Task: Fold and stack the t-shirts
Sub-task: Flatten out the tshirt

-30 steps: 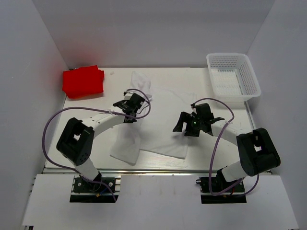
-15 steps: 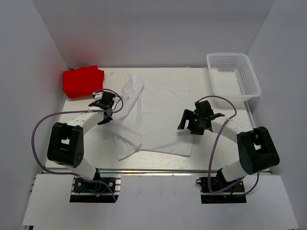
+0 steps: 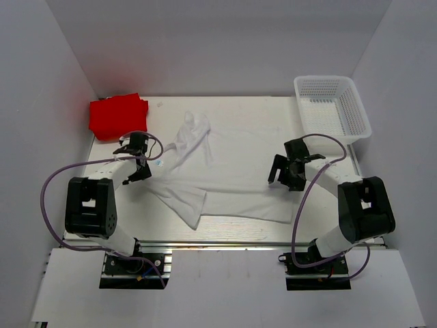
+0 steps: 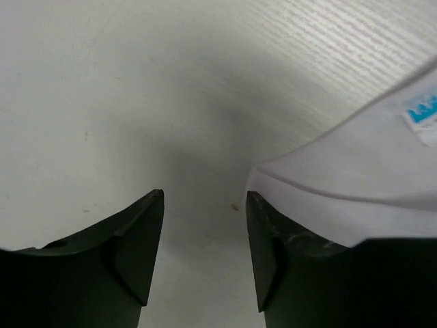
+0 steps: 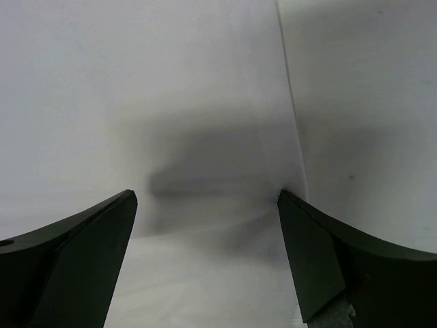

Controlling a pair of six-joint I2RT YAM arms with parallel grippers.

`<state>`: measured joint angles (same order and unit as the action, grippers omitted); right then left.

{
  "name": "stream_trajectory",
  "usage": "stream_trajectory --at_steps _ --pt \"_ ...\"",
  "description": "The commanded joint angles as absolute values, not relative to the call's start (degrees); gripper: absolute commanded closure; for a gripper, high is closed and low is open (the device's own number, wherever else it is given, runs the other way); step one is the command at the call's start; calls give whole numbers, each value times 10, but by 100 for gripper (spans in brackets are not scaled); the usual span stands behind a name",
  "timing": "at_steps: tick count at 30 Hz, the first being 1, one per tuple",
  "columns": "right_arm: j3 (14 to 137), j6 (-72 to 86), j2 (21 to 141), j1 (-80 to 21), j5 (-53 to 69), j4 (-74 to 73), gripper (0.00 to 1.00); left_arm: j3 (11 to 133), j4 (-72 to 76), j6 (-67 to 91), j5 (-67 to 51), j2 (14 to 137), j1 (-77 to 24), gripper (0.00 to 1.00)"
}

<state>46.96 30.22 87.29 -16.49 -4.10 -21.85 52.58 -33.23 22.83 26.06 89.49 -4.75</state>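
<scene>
Standing at the near edge and looking down as the top camera does, I see the white t-shirt (image 3: 229, 171) spread loosely over the middle of the table (image 3: 259, 106), rumpled and bunched at its far left part and with a fold of cloth trailing toward the near left. The red t-shirt (image 3: 117, 116) lies folded in the far left corner, well apart from the white one. A white mesh basket (image 3: 332, 109) sits in the far right corner. The left gripper (image 3: 138, 162) is low at the white shirt's left edge, and the right gripper (image 3: 285, 176) is low over the shirt's right side. From the left wrist camera, the left gripper (image 4: 205, 205) has its jaws a modest way apart with only bare table (image 4: 136, 82) between them. The white t-shirt (image 4: 355, 184) comes in from the right, its edge reaching the tip of the right-hand finger, and a small blue-printed label (image 4: 423, 113) shows on the cloth; nothing is pinched. From the right wrist camera, the right gripper (image 5: 208, 198) has its jaws spread wide and holding nothing, hanging close above the white t-shirt (image 5: 136, 102), whose edge runs down the right of the view with bare table (image 5: 369, 102) beyond it.
</scene>
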Motion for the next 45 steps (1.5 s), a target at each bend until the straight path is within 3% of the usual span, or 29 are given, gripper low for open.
stream_trajectory --at_steps 1,5,7,10,17,20,21,23,30,35,39,40,45 --pt "485 280 889 -152 -98 -300 10 530 -352 231 258 862 -34 27" --pt "507 247 876 -154 -96 -309 10 543 -339 231 204 823 -34 0" --pt "507 236 844 -160 -60 -281 10 560 -303 197 155 817 -51 0" --pt "515 211 802 -165 -64 -261 10 598 -223 157 -21 844 -57 0" --pt "564 189 807 -174 -64 -231 10 769 -224 116 -39 1019 -122 0" --pt "575 196 842 -173 -59 -224 10 837 -238 100 -51 1089 -139 13" --pt "577 199 850 -173 -62 -225 10 868 -256 100 -46 1106 -147 25" --pt "588 207 880 -171 -75 -231 10 890 -274 100 -31 1130 -152 34" --pt "610 221 947 -170 -82 -242 10 874 -261 95 -35 1138 -157 43" --pt "617 223 971 -168 -83 -244 10 895 -284 95 -17 1173 -163 60" --pt "619 225 990 -166 -79 -245 10 905 -296 90 11 1181 -168 83" --pt "620 226 992 -166 -78 -245 10 905 -296 90 11 1181 -168 100" --pt "616 227 995 -164 -82 -248 10 872 -254 90 40 1150 -168 100"
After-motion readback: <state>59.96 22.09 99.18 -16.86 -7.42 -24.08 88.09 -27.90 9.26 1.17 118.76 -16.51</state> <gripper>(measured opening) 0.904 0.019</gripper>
